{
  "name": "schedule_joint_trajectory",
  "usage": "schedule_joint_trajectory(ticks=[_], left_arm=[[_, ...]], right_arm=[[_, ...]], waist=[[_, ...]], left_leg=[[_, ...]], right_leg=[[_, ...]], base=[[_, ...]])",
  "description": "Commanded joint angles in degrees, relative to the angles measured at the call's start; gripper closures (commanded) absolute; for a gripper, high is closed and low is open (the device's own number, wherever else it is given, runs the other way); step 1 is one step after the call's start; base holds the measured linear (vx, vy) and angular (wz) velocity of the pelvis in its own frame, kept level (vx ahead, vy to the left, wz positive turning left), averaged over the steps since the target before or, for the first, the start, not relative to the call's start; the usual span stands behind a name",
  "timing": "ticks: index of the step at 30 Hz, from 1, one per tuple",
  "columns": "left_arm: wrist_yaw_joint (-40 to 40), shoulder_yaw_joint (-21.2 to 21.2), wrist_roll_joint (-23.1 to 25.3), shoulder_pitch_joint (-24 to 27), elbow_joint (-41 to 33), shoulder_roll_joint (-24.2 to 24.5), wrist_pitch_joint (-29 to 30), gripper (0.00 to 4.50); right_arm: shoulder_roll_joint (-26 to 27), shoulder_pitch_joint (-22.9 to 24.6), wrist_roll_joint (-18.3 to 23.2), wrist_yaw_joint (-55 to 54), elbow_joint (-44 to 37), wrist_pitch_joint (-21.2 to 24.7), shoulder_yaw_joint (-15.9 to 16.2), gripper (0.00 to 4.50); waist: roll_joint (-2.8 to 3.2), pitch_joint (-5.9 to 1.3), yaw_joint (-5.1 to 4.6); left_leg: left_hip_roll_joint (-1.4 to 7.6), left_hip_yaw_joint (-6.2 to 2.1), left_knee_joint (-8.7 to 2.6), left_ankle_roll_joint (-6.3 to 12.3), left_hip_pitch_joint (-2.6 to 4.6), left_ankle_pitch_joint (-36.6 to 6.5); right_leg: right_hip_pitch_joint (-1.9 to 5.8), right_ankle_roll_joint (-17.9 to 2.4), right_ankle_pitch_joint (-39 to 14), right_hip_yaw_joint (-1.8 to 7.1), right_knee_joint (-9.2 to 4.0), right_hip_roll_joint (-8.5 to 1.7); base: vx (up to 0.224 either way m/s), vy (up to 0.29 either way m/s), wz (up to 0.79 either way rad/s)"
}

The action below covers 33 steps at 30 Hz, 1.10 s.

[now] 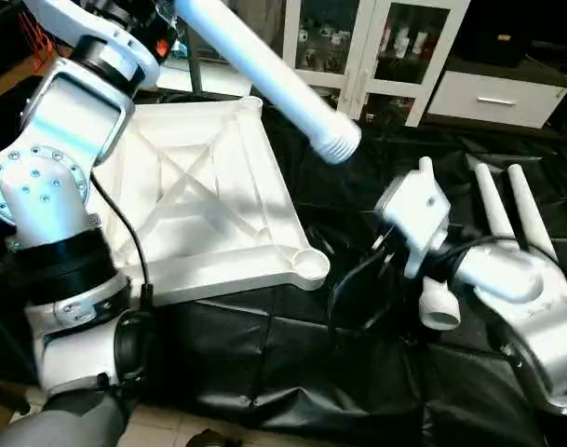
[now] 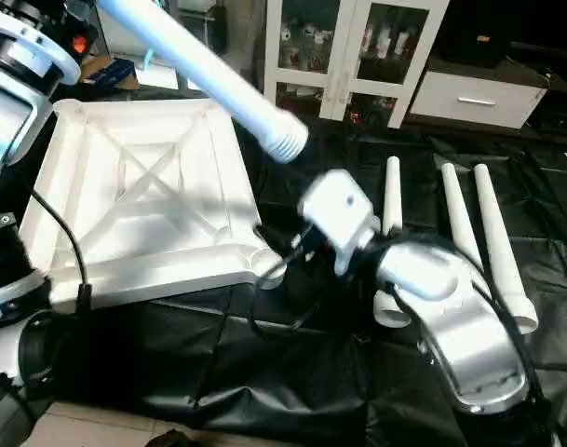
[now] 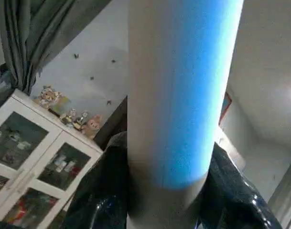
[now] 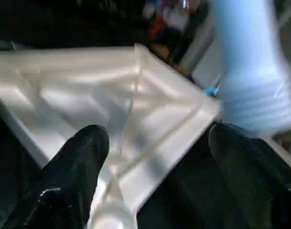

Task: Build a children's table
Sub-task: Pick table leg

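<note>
The white square table top (image 1: pixel 209 205) lies upside down on black cloth, its X ribs and a round corner socket (image 1: pixel 309 265) facing up. A long white leg (image 1: pixel 264 70) slants in the air above the top's far right corner, and its threaded end (image 1: pixel 337 142) points down to the right. My left gripper (image 1: pixel 168 26) is shut on this leg up at the top left. The leg (image 3: pixel 178 95) also shows close up in the left wrist view. My right gripper (image 4: pixel 162 138) stands open, nothing between its fingers, facing a corner of the top (image 4: pixel 135 95) from the right.
Three more white legs (image 2: pixel 392 196) (image 2: pixel 458 219) (image 2: pixel 502 247) lie side by side on the black cloth (image 1: pixel 357 372) to the right, partly under my right forearm (image 2: pixel 451 317). A white glass-door cabinet (image 1: pixel 357 47) and a white drawer unit (image 1: pixel 497 98) stand behind.
</note>
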Motion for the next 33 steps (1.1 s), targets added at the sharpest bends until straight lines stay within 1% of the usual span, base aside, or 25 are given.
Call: schedule_joint_trajectory(ticks=[1, 2, 3, 4, 5, 6, 7, 8, 9, 10, 11, 12, 13, 14, 15, 17, 18, 19, 20, 23, 24, 26, 30, 32, 33], left_arm=[[-1.23, -1.45, 0.94, 0.21, -0.85, 0.29, 0.38, 2.87], [-4.45, -3.66, 2.43, 1.54, -1.01, 1.81, 0.34, 2.87], [-4.45, -3.66, 2.43, 1.54, -1.01, 1.81, 0.34, 2.87], [-4.45, -3.66, 2.43, 1.54, -1.01, 1.81, 0.34, 2.87], [-6.57, -5.50, 3.38, 2.01, -1.54, 2.75, 0.38, 2.87], [-8.36, -7.18, 3.97, 2.33, -2.23, 3.51, 0.46, 2.87], [-9.63, -8.45, 4.36, 2.51, -2.79, 4.03, 0.52, 2.87], [-9.63, -8.45, 4.36, 2.51, -2.79, 4.03, 0.52, 2.87], [-11.05, -9.86, 4.67, 2.73, -3.53, 4.46, 0.66, 2.87], [-11.05, -9.86, 4.67, 2.73, -3.53, 4.46, 0.66, 2.87], [-12.90, -11.63, 5.08, 2.92, -4.38, 5.12, 0.90, 2.87], [-14.16, -12.76, 5.40, 3.06, -4.88, 5.57, 0.98, 2.87], [-15.21, -14.18, 5.98, 3.04, -5.56, 5.84, 0.87, 2.87], [-15.92, -15.01, 6.48, 3.02, -5.90, 5.97, 0.66, 2.87], [-15.92, -15.01, 6.48, 3.02, -5.90, 5.97, 0.66, 2.87], [-17.82, -17.38, 8.11, 2.77, -6.86, 6.72, 0.00, 2.87], [-18.66, -18.33, 8.87, 2.67, -7.16, 7.22, -0.27, 2.87], [-19.49, -19.28, 9.58, 2.60, -7.45, 7.74, -0.48, 2.87], [-20.04, -19.94, 10.21, 2.57, -7.62, 8.14, -0.77, 2.87], [-20.98, -20.96, 11.24, 2.43, -7.75, 8.60, -1.38, 2.87], [-21.28, -21.11, 11.34, 2.30, -7.75, 8.56, -1.52, 2.87], [-21.96, -21.43, 11.64, 2.10, -7.84, 8.55, -1.71, 2.87], [-23.65, -22.44, 12.05, 1.82, -8.29, 8.67, -1.85, 2.87], [-24.26, -22.94, 12.20, 1.80, -8.46, 8.75, -1.87, 2.87], [-24.63, -23.25, 12.35, 1.80, -8.58, 8.72, -1.94, 2.87]], right_arm=[[0.16, -1.10, 1.60, 0.70, -1.64, 0.79, -1.77, 0.71], [0.83, -4.44, 4.13, 0.76, -1.01, 4.07, -3.43, 0.71], [0.83, -4.44, 4.13, 0.76, -1.01, 4.07, -3.43, 0.71], [0.83, -4.44, 4.13, 0.76, -1.01, 4.07, -3.43, 0.71], [1.12, -6.17, 5.07, 0.48, 0.32, 6.02, -4.30, 0.44], [1.40, -7.45, 5.59, 0.03, 1.55, 7.74, -4.94, 0.37], [1.59, -8.32, 5.88, -0.35, 2.50, 8.96, -5.38, 0.37], [1.59, -8.32, 5.88, -0.35, 2.50, 8.96, -5.38, 0.34], [1.26, -9.00, 5.70, -0.10, 3.29, 9.32, -5.06, 0.11], [1.26, -9.00, 5.70, -0.10, 3.29, 9.32, -5.06, 0.03], [1.19, -10.26, 4.43, -0.62, 5.05, 9.71, -4.41, 0.00], [1.06, -11.12, 3.62, -1.01, 6.16, 9.94, -3.89, 0.00], [0.93, -12.30, 2.68, -1.32, 7.73, 10.68, -3.13, 0.00], [0.86, -13.11, 2.29, -1.59, 8.65, 11.44, -2.71, 0.00], [0.86, -13.11, 2.29, -1.59, 8.65, 11.44, -2.71, 0.00], [0.64, -14.34, 2.64, -1.21, 10.07, 13.67, -1.78, 0.00], [0.62, -14.66, 3.01, -1.00, 10.44, 14.44, -1.57, 0.00], [0.61, -14.95, 3.14, -0.98, 10.82, 15.20, -1.36, 0.00], [0.63, -15.12, 3.36, -0.84, 11.02, 15.65, -1.25, 0.00], [1.32, -15.79, 4.42, -0.58, 11.70, 16.98, -1.13, 0.00], [1.71, -15.93, 4.68, -0.54, 12.01, 17.29, -1.01, 0.00], [2.26, -16.07, 4.54, -0.26, 12.65, 17.39, -0.67, 0.00], [2.65, -15.88, 4.29, 0.17, 13.52, 17.30, 0.14, 0.00], [2.86, -15.76, 4.54, 0.46, 13.78, 17.32, 0.20, 0.27], [2.95, -15.68, 4.80, 0.79, 13.97, 17.33, 0.32, 0.27]], waist=[[0.52, -4.20, -0.12], [0.42, -4.19, -0.18], [0.33, -4.16, -0.27], [0.49, -4.21, -0.30], [0.45, -4.17, -0.27], [0.41, -4.26, -0.24], [0.52, -4.27, -0.19], [0.54, -4.27, -0.13], [0.45, -4.31, -0.06], [0.44, -4.33, -0.09], [0.49, -4.32, -0.08], [0.37, -4.39, -0.21], [0.05, -4.30, -0.35], [0.24, -4.25, -0.37], [0.25, -4.23, -0.43], [-0.25, -4.22, -0.52], [0.03, -4.23, -0.57], [-0.12, -4.18, -0.63], [0.03, -4.24, -0.62], [0.03, -4.25, -0.72], [0.20, -4.23, -0.71], [0.09, -4.27, -0.78], [0.14, -4.26, -0.82], [0.12, -4.25, -0.82], [0.12, -4.25, -0.82]], left_leg=[[2.92, -1.35, -4.03, -1.20, 0.66, -5.68], [2.87, -1.33, -4.06, -1.34, 0.69, -5.89], [2.87, -1.33, -4.15, -1.22, 0.72, -5.85], [2.94, -1.30, -4.14, -1.49, 0.77, -5.75], [2.89, -1.31, -4.16, -1.77, 0.83, -5.65], [2.87, -1.28, -4.17, -1.85, 0.83, -5.21], [2.93, -1.28, -4.16, -1.99, 0.78, -5.02], [2.94, -1.25, -4.17, -2.29, 0.80, -4.80], [2.96, -1.24, -4.15, -2.58, 0.77, -4.50], [2.94, -1.22, -4.18, -2.60, 0.67, -4.29], [2.92, -1.18, -4.13, -2.67, 0.66, -4.20], [2.79, -1.21, -4.14, -2.68, 0.52, -3.58], [2.79, -1.07, -4.15, -2.77, 0.58, -3.71], [2.78, -1.11, -4.18, -2.95, 0.64, -3.98], [2.77, -1.09, -4.14, -3.04, 0.58, -4.09], [2.79, -1.04, -4.16, -2.92, 0.55, -4.01], [2.82, -1.10, -4.17, -2.73, 0.56, -3.82], [2.82, -1.04, -4.17, -2.72, 0.50, -3.85], [2.85, -1.11, -4.16, -2.75, 0.56, -3.57], [2.83, -1.06, -4.13, -2.87, 0.53, -3.44], [2.81, -1.08, -4.13, -2.93, 0.52, -3.50], [2.79, -1.03, -4.13, -2.73, 0.53, -3.72], [2.87, -1.02, -4.16, -3.00, 0.58, -4.12], [2.87, -1.02, -4.19, -2.92, 0.53, -4.11], [2.89, -1.04, -4.21, -2.94, 0.53, -4.09]], right_leg=[[3.24, -7.28, -6.73, 3.51, -4.38, -4.66], [3.20, -7.31, -7.32, 3.50, -4.46, -4.66], [3.23, -7.24, -7.64, 3.52, -4.48, -4.58], [3.11, -7.11, -7.83, 3.54, -4.43, -4.61], [3.06, -7.22, -7.83, 3.52, -4.36, -4.57], [3.08, -7.28, -7.48, 3.54, -4.25, -4.61], [3.08, -7.33, -7.12, 3.54, -4.23, -4.64], [3.09, -7.58, -6.65, 3.55, -4.21, -4.69], [3.14, -7.85, -5.78, 3.54, -4.05, -4.71], [3.24, -7.95, -5.34, 3.55, -4.03, -4.74], [3.23, -8.04, -4.95, 3.56, -4.00, -4.73], [3.43, -8.04, -4.42, 3.54, -3.89, -4.66], [3.32, -8.07, -4.91, 3.58, -4.04, -4.68], [3.32, -8.16, -5.95, 3.57, -4.03, -4.72], [3.32, -8.13, -6.25, 3.60, -4.06, -4.72], [3.47, -7.82, -6.53, 3.64, -4.07, -4.75], [3.42, -7.69, -6.64, 3.63, -4.06, -4.77], [3.45, -7.42, -6.88, 3.66, -4.17, -4.78], [3.43, -7.43, -6.64, 3.63, -4.04, -4.79], [3.42, -7.54, -6.24, 3.65, -4.02, -4.77], [3.39, -7.67, -6.15, 3.64, -4.01, -4.76], [3.42, -8.06, -5.75, 3.65, -4.01, -4.78], [3.35, -8.56, -5.70, 3.62, -4.02, -4.76], [3.41, -8.68, -5.55, 3.65, -3.99, -4.80], [3.42, -8.68, -5.53, 3.63, -3.95, -4.78]], base=[[0.000, 0.000, 0.00], [0.000, 0.000, 0.00], [0.000, 0.000, 0.00], [0.000, 0.000, 0.00], [0.000, 0.000, 0.00], [0.000, 0.000, 0.00], [0.000, 0.000, 0.00], [0.000, 0.000, 0.00], [0.000, 0.000, 0.00], [0.000, 0.000, 0.00], [0.000, 0.000, 0.00], [0.000, 0.000, 0.00], [0.000, 0.000, 0.00], [0.000, 0.000, 0.00], [0.000, 0.000, 0.00], [0.000, 0.000, 0.00], [0.000, 0.000, 0.00], [0.000, 0.000, 0.00], [0.000, 0.000, 0.00], [0.000, 0.000, 0.00], [0.000, 0.000, 0.00], [0.000, 0.000, 0.00], [0.000, 0.000, 0.00], [0.000, 0.000, 0.00], [0.000, 0.000, 0.00]])
